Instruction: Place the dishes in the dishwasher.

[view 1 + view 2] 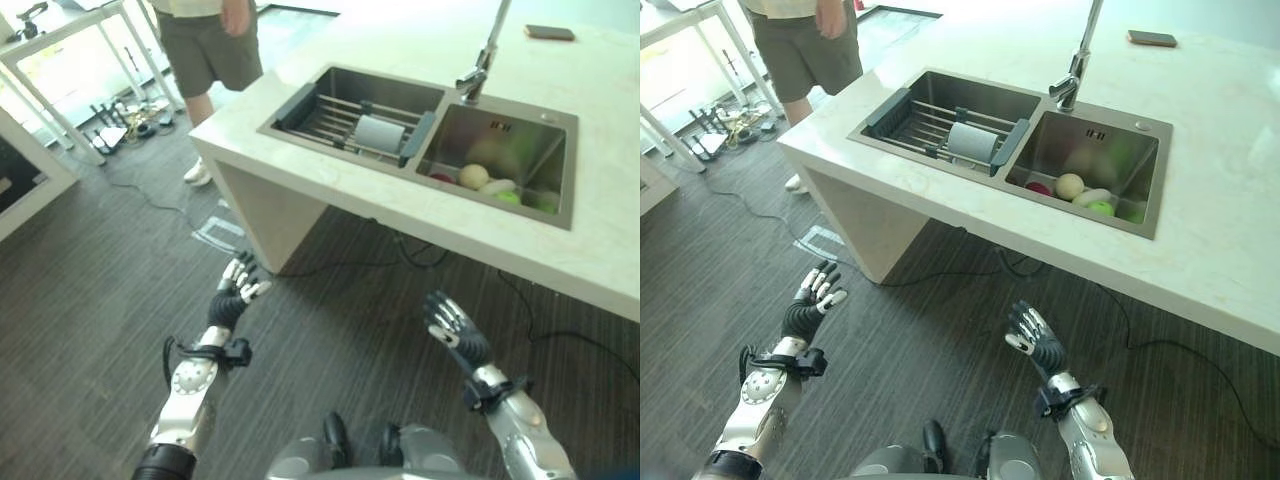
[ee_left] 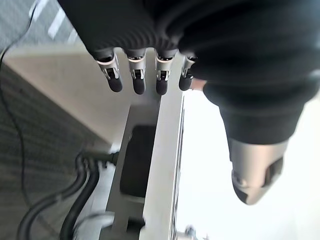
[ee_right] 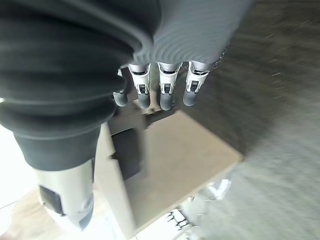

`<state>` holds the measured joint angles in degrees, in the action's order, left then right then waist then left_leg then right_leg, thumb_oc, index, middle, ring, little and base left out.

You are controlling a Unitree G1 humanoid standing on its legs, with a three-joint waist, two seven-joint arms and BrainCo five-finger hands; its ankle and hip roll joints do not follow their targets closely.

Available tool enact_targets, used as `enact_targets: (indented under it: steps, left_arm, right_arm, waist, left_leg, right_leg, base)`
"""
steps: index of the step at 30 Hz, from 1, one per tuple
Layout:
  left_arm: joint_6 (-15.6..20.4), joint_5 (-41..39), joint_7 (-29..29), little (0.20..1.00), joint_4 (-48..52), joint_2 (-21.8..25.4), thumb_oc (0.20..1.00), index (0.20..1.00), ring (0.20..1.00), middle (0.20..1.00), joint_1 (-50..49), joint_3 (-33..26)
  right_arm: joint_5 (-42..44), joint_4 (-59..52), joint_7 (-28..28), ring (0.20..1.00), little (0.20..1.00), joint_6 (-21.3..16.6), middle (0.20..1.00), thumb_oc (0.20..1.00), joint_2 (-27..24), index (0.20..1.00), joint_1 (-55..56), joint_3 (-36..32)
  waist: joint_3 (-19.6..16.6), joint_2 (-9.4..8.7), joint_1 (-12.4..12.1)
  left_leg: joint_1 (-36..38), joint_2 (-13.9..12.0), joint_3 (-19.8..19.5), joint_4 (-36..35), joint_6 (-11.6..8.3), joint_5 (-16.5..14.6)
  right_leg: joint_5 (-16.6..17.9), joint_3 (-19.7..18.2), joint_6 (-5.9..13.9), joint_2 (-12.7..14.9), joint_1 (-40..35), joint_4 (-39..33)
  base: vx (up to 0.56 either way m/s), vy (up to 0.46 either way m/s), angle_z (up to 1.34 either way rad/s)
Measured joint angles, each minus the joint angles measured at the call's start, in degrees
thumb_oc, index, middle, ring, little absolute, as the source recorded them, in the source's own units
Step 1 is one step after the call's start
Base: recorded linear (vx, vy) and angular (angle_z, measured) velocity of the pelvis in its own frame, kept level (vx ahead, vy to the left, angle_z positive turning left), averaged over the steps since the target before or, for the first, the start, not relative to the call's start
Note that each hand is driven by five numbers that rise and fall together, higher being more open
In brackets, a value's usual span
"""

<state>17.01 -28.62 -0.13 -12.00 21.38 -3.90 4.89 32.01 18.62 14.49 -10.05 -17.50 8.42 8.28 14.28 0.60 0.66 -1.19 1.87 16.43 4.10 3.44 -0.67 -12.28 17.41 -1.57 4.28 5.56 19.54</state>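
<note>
A double sink (image 1: 330, 73) is set in the pale counter (image 1: 600, 150) ahead. Its left basin holds a grey rack (image 1: 345, 118) with a pale grey roll (image 1: 380, 133) lying in it. Several round cream, green and red items (image 1: 475, 177) lie in the right basin. My left hand (image 1: 232, 295) is open, fingers straight (image 2: 135, 75), low over the dark floor in front of the counter's corner. My right hand (image 1: 455, 330) is open too, fingers straight (image 3: 160, 90), below the counter's edge. Both hands hold nothing and are well short of the sink.
A person (image 1: 210, 40) in shorts stands at the counter's far left end. A tall faucet (image 1: 480, 70) rises between the basins. A dark flat item (image 1: 549, 32) lies on the counter behind. A white table frame (image 1: 60, 40) and small floor clutter (image 1: 125, 125) stand at left.
</note>
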Motion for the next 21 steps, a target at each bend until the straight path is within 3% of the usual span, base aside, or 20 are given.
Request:
enact_targets:
  steps: [1,2,3,4,5,6,7,9,11,12,15,16,18,19,21]
  left_arm:
    - [0.7,0.0,0.1,1.000,0.0,-0.4,1.000,1.000,1.000,1.000,-0.3,-0.5]
    - [1.6,0.0,0.3,1.000,0.2,0.0,1.000,1.000,1.000,1.000,-0.4,-0.5]
    - [2.4,0.0,0.3,1.000,0.1,0.0,1.000,1.000,1.000,1.000,-0.5,-0.8]
    - [3.0,-0.1,0.3,1.000,0.1,-0.1,1.000,1.000,1.000,1.000,-0.6,-1.0]
    - [3.4,-0.2,0.0,1.000,0.2,-0.2,1.000,1.000,1.000,1.000,-0.3,-1.0]
    - [3.8,-0.3,-0.3,1.000,0.2,-0.3,1.000,1.000,1.000,1.000,-0.3,-1.1]
    - [3.9,-0.8,-0.8,1.000,0.2,-0.3,1.000,1.000,1.000,1.000,-0.5,-1.4]
    - [3.9,-1.8,-2.4,1.000,0.1,-0.5,1.000,1.000,1.000,1.000,-1.0,-3.0]
    - [3.8,-1.7,-2.6,1.000,0.1,-0.7,1.000,1.000,1.000,1.000,-0.3,-3.2]
    - [3.5,-1.7,-3.0,1.000,0.0,-1.1,1.000,1.000,1.000,1.000,0.7,-3.0]
    - [2.7,-1.7,-4.0,1.000,-0.5,-1.3,1.000,1.000,1.000,1.000,-0.7,-2.9]
    - [2.0,-1.7,-4.5,1.000,-0.6,-1.3,1.000,1.000,1.000,1.000,-1.0,-2.9]
    - [1.8,-1.7,-4.9,1.000,-0.3,-1.1,1.000,1.000,1.000,1.000,-0.8,-2.8]
    - [1.4,-1.7,-5.1,1.000,-0.1,-0.9,1.000,1.000,1.000,1.000,-0.1,-2.8]
    - [0.7,-1.6,-5.1,1.000,-0.7,-0.3,1.000,1.000,1.000,1.000,1.1,-2.7]
  right_arm:
    - [-0.1,1.4,-0.4,1.000,1.000,0.6,1.000,1.000,0.0,1.000,-0.4,0.2]
    - [-1.3,3.6,-0.6,1.000,1.000,1.0,1.000,1.000,0.0,1.000,-1.2,0.1]
    - [-2.5,6.6,-0.6,1.000,1.000,1.3,1.000,1.000,-0.1,1.000,-2.1,0.0]
    - [-3.4,8.9,-0.6,1.000,1.000,1.6,1.000,1.000,-0.5,1.000,-2.6,-0.1]
    - [-4.4,11.2,-0.6,1.000,1.000,1.6,1.000,1.000,-1.1,1.000,-3.1,-0.5]
    - [-5.1,13.6,-0.7,1.000,1.000,1.8,1.000,1.000,-1.6,1.000,-2.9,-0.5]
    - [-6.0,15.3,-0.8,1.000,1.000,1.8,1.000,1.000,-1.7,1.000,-2.5,-0.3]
    - [-6.4,18.0,-0.6,1.000,1.000,1.8,1.000,1.000,-2.4,1.000,-2.8,-0.4]
    - [-7.3,19.3,-0.7,1.000,1.000,2.0,1.000,1.000,-3.1,1.000,-3.2,-0.5]
    - [-7.7,19.6,-1.0,1.000,1.000,2.0,1.000,1.000,-3.6,1.000,-3.1,0.0]
    - [-8.4,21.2,-1.6,1.000,1.000,1.2,1.000,1.000,-3.6,1.000,-1.6,-0.9]
    - [-8.4,22.4,-2.4,1.000,1.000,1.5,1.000,1.000,-3.7,1.000,-1.0,-1.0]
    - [-8.4,24.2,-3.5,1.000,1.000,1.9,1.000,1.000,-4.1,1.000,-0.3,-1.0]
    - [-8.3,24.4,-3.8,1.000,1.000,2.0,1.000,1.000,-3.6,1.000,0.4,-1.1]
    - [-8.4,27.0,-4.5,1.000,1.000,2.1,1.000,1.000,-0.8,1.000,0.1,-1.8]
  waist:
    - [0.0,0.36,-0.1]
    - [0.2,0.19,-0.2]
    - [0.5,-0.52,-0.8]
    - [0.7,-1.21,-1.4]
    - [0.8,-1.28,-1.1]
    - [0.9,-1.16,-1.1]
    - [0.9,-1.03,-1.3]
    - [0.8,-0.42,-1.9]
    - [0.4,1.20,-1.8]
    - [0.5,1.69,-2.3]
    - [0.8,2.02,-3.2]
    - [0.6,1.77,-3.3]
    - [-0.5,3.04,-3.2]
    - [-0.4,2.32,-2.9]
    - [-0.5,-0.21,-3.1]
  left_leg:
    - [-0.5,-0.1,0.0,0.4,-0.70,-0.3]
    - [-2.1,-0.5,-0.1,4.1,-2.62,-0.8]
    - [-5.7,-0.6,-1.0,11.9,-3.64,0.1]
    - [-9.1,-0.3,-2.0,18.7,-6.17,2.0]
    - [-14.0,-0.7,-3.1,27.6,-7.21,4.2]
    - [-17.5,-1.9,-4.4,34.3,-6.38,3.3]
    - [-17.7,-1.9,-6.2,34.8,-5.34,1.9]
    - [-14.1,-2.4,-9.8,21.2,-4.33,-0.3]
    - [-10.4,-5.2,-12.3,0.3,-6.18,1.5]
    - [-10.0,-7.2,-15.3,-6.9,-7.33,2.3]
    - [-11.1,-8.8,-15.4,-1.6,-6.91,2.3]
    - [-10.8,-8.8,-13.2,-0.5,-6.88,2.3]
    - [-10.4,-7.9,-11.3,-0.2,-6.34,4.0]
    - [-10.1,-6.2,-11.3,0.6,-5.10,8.1]
    - [-8.9,-2.5,-10.9,1.6,-2.33,6.6]
  right_leg:
    - [-0.6,-0.1,-0.90,0.0,0.6,0.5]
    - [-0.8,-0.9,-1.55,0.4,1.0,0.7]
    - [-0.8,-1.4,-3.19,1.4,1.3,1.3]
    - [-1.0,-2.6,-3.21,2.4,1.7,1.9]
    - [-0.9,-2.8,-2.59,2.9,1.4,1.7]
    - [-1.1,-3.1,-2.62,2.5,0.3,1.5]
    - [-1.2,-3.7,-2.58,2.0,-0.8,0.9]
    - [-0.4,-6.5,-0.48,0.2,-2.0,-0.8]
    - [0.8,-7.5,0.94,-2.2,-4.0,-5.1]
    - [1.9,-8.4,-0.71,-3.2,-6.8,-7.1]
    - [0.9,-10.4,0.61,-3.3,-12.0,-10.2]
    - [-0.5,-11.1,0.89,-2.6,-12.7,-10.2]
    - [-3.0,-11.9,3.53,-1.2,-13.8,-9.1]
    - [-3.8,-12.2,5.10,0.4,-14.3,-8.4]
    - [-4.4,-11.5,5.97,4.3,-15.3,-6.8]
  base:
    - [0.05,-0.013,-0.07]
    - [0.08,-0.041,-0.17]
    - [0.11,-0.052,-0.35]
    - [0.16,0.013,-0.30]
    - [0.19,0.086,-0.19]
    - [0.26,0.171,-0.12]
    - [0.31,0.245,-0.38]
    - [0.35,0.284,-0.66]
    - [0.45,0.336,-0.53]
    - [0.48,0.390,-0.54]
    - [0.30,0.287,-0.43]
    - [0.16,0.130,-0.36]
    - [0.30,0.259,-0.26]
    - [0.41,0.371,-0.20]
    - [0.23,0.220,0.00]
